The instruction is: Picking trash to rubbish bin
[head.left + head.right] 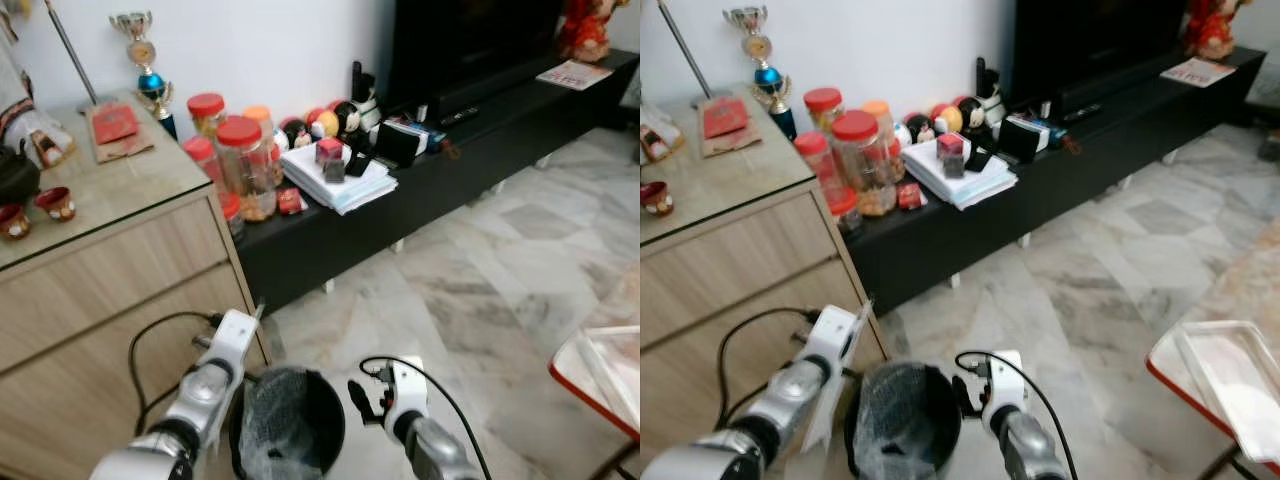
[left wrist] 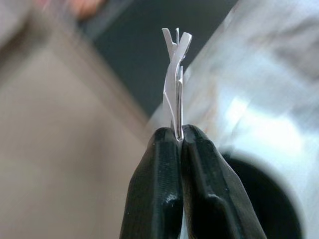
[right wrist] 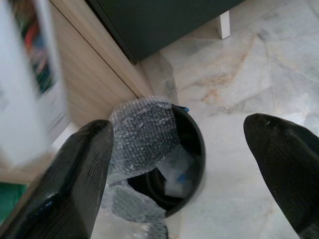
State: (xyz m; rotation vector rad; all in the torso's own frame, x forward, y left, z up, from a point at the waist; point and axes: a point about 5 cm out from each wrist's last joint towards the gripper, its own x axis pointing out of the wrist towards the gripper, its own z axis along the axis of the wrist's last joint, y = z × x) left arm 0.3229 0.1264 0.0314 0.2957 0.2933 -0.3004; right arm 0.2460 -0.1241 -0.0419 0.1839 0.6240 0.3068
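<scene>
Release step, judged: carry the paper over the bin's mouth before the fingers part, since a thin sheet may drift. Cabinet point(image 1: 120, 280), pale wood grain, stands just beside the left gripper point(image 2: 179, 137); floor point(image 1: 480, 270) is glossy veined marble. Bin point(image 1: 290, 420), round and black, lined with bubble wrap point(image 3: 142, 132), sits between both grippers. Right gripper point(image 3: 179, 164) is spread wide above it, empty. Left gripper is clenched on paper point(image 2: 175, 74), thin, white, creased.

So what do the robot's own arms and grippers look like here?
Both arms are silver metal with dark joints, ending in white wrist housings. A black cable loops over each wrist. The left gripper and right gripper each have two long, glossy black fingers, rounded at the tips.
</scene>
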